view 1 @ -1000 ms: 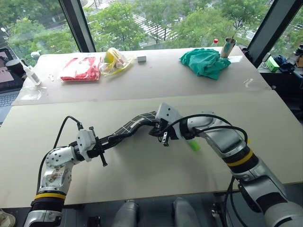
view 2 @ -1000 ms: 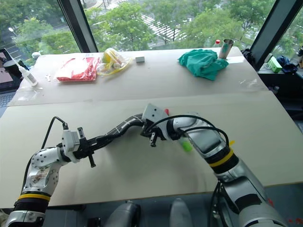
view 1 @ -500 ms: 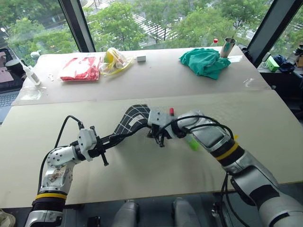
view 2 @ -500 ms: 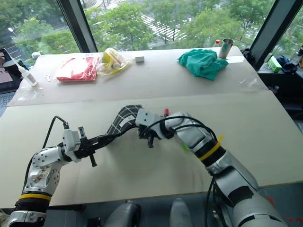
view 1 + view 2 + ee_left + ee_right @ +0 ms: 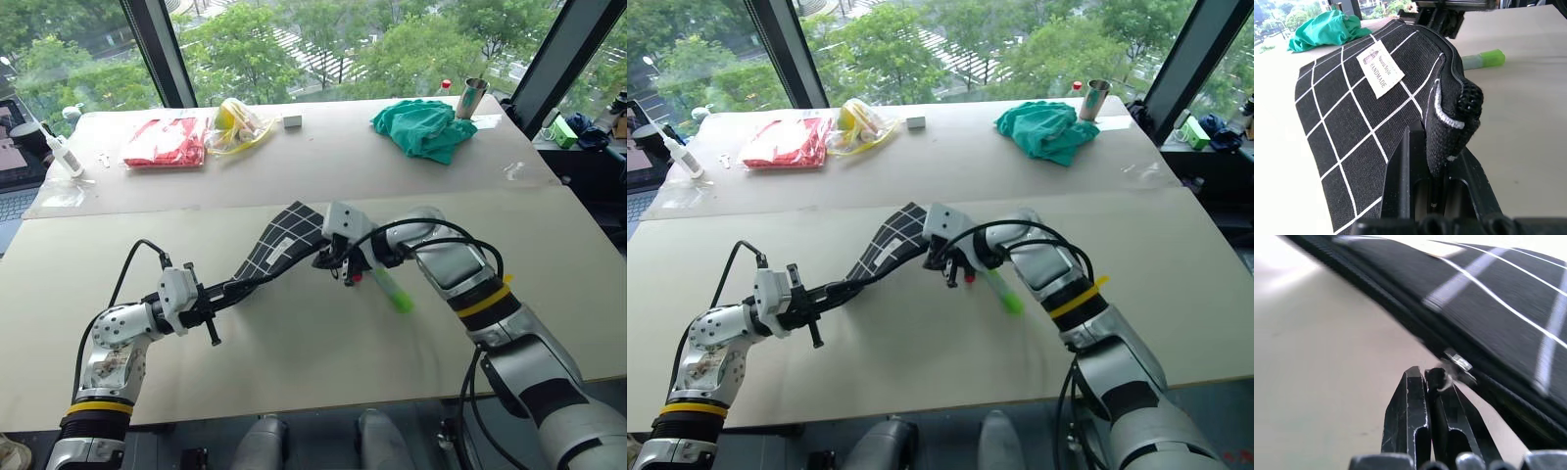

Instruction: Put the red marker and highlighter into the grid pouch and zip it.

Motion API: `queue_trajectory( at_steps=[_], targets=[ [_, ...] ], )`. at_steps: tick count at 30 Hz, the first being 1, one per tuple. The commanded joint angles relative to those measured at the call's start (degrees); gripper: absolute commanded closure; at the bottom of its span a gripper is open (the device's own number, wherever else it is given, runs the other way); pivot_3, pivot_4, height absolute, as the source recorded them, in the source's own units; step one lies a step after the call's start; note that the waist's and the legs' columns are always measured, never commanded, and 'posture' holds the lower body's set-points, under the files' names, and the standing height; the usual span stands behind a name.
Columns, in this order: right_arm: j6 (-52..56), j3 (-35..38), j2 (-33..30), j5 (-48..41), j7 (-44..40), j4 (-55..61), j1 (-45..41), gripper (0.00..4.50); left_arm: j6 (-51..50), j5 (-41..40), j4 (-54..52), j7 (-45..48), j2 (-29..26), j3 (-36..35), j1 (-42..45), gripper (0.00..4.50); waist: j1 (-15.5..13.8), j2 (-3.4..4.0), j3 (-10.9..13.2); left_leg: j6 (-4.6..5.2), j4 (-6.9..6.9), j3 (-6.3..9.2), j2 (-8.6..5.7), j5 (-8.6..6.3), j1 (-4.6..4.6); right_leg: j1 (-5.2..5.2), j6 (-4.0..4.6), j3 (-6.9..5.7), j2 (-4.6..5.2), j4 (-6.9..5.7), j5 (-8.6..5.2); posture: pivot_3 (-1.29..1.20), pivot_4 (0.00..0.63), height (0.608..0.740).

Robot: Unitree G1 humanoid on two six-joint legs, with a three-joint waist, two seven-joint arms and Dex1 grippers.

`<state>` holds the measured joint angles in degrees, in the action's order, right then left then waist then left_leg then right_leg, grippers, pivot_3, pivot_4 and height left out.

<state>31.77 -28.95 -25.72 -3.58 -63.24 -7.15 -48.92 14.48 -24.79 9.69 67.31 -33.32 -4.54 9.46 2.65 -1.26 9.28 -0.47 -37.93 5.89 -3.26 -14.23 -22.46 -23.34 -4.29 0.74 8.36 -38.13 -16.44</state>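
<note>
step: looks like unzipping the grid pouch [image 5: 279, 245], since the highlighter [image 5: 390, 290] lies outside it on the surface [image 5: 294, 352] and the red marker [image 5: 971, 278] pokes out just under the right pincer, also outside the pouch as far as I can tell.
left pincer: left pincer [image 5: 1442, 161] clenched on one end corner of the pouch, holding it up off the surface.
right pincer: right pincer [image 5: 1431, 382] clenched on the black pull cord [image 5: 1439, 378], right at the little metal slider [image 5: 1458, 361].
how to do it well: I'd pull straight along the zipper line, not out sideways, and let the left side hold firm so the fabric stays taut. A slack pouch would just fold and the slider would jam.
watch out: the cord is thin and could slip from the fingers [image 5: 1410, 411], so a slow, even pull seems best.
pouch looks: flat black fabric, white grid lines, small white label [image 5: 1380, 67], bent in a curve between the two pincers.
highlighter looks: chunky light green, near the right arm.
</note>
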Motion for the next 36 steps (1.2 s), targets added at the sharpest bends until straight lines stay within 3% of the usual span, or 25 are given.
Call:
queue_trajectory(
  at_steps=[1,6,10,17,22,29,36],
  targets=[
    [1.5,-0.4,1.1,-0.6,-1.1,5.5,-0.6,4.41,-0.3,-0.4,-2.4,0.0,-0.5,-0.7,-0.7,4.5,0.0,0.0,0.0,0.05,0.0,0.0,0.0,-0.03,0.0,0.0,0.0,0.0,0.0,0.0,0.0,0.0,0.15,0.74],
    [3.5,-0.6,3.3,-0.4,0.1,7.2,-1.3,4.41,-0.6,-0.5,-2.3,0.1,-0.6,-0.9,-0.6,4.5,0.0,0.0,0.0,0.2,0.0,0.02,0.0,-0.11,0.01,-0.02,0.0,0.0,0.0,-0.01,0.0,0.0,0.15,0.74],
    [3.8,1.3,6.7,3.0,7.0,-0.3,-4.6,4.41,-0.9,-0.4,-2.6,0.0,-0.4,-0.7,-0.5,4.5,0.0,0.0,0.0,0.19,0.0,0.02,0.0,-0.11,0.01,-0.02,0.0,0.0,0.0,-0.03,0.0,0.0,0.15,0.74],
    [0.4,3.4,1.4,4.0,5.2,-4.8,-6.7,4.41,-1.2,-0.4,-2.1,0.6,-0.4,-0.4,0.1,4.5,-0.4,0.0,0.0,0.15,0.0,0.03,-0.05,-0.09,-0.01,0.0,0.01,-0.01,0.03,0.03,0.01,0.0,0.15,0.74],
    [2.6,4.8,0.4,2.3,4.6,-1.4,-5.7,4.41,-1.4,-0.3,-1.8,1.2,-0.8,-0.4,0.5,4.5,0.1,0.0,0.0,0.17,0.0,0.03,0.0,-0.1,-0.01,-0.04,0.01,-0.01,0.0,-0.02,0.01,0.0,0.15,0.74],
    [28.4,12.6,7.5,-8.8,9.8,12.9,1.1,4.41,-1.7,-0.3,-1.8,2.0,-1.7,-0.8,0.2,4.5,0.4,0.0,0.0,0.17,0.05,0.04,0.04,-0.1,-0.03,-0.09,0.01,-0.01,-0.01,-0.08,0.01,0.0,0.15,0.74],
    [41.1,14.4,12.1,-15.6,14.8,20.2,2.1,4.41,-2.4,-0.4,-2.1,2.3,-1.8,-0.8,0.4,4.5,-0.1,0.01,0.0,0.19,0.02,0.06,-0.01,-0.11,-0.06,-0.12,0.02,0.0,0.01,-0.09,0.01,0.0,0.15,0.74]
  ],
)
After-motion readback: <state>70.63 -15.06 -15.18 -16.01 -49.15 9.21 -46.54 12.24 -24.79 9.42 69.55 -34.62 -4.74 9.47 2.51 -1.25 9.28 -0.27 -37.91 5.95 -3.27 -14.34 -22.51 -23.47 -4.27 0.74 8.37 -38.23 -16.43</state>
